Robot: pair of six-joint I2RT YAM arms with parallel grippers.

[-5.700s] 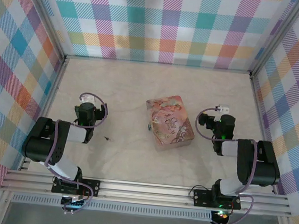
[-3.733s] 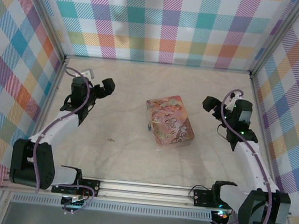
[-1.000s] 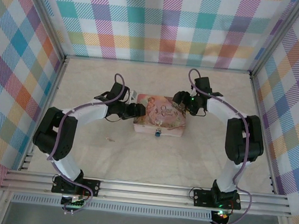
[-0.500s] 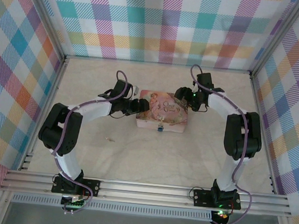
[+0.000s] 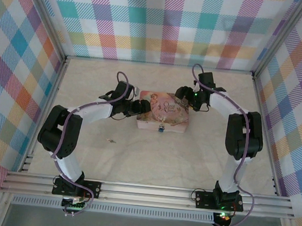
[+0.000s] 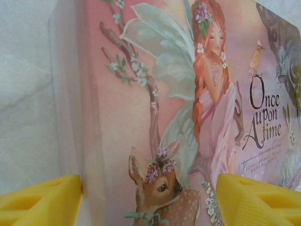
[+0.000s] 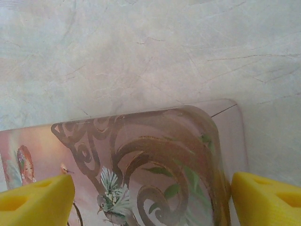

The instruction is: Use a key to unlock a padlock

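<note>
So compared to a few seconds back: both arms were folded up near their bases, and now they're stretched out to the middle of the table (image 5: 150,167). The key (image 5: 110,140) hasn't budged. It's a tiny dark sliver lying on its own on the near-left part of the table, well apart from everything else.

The padlock (image 5: 161,128) has moved a bit farther away along with the box, and it sits right against the middle of the box's near long side. The pink tin box (image 5: 163,112) used to lie skewed. Now it's squared up, long side running left to right, and a little farther back than a second ago.

The left gripper (image 5: 142,108) is at the box's left end and the right gripper (image 5: 184,95) is at its far right corner. Both are spread wide and holding nothing. In the left wrist view the yellow pads (image 6: 42,202) have one at the box's edge and one over the lid. In the right wrist view the right gripper (image 7: 150,202) straddles the rounded corner. Can't tell if any pad actually touches the tin.

Count: two arms, two grippers, four yellow pads, one key, one padlock, one tin box. Plaid walls (image 5: 166,23) stand on three sides.
</note>
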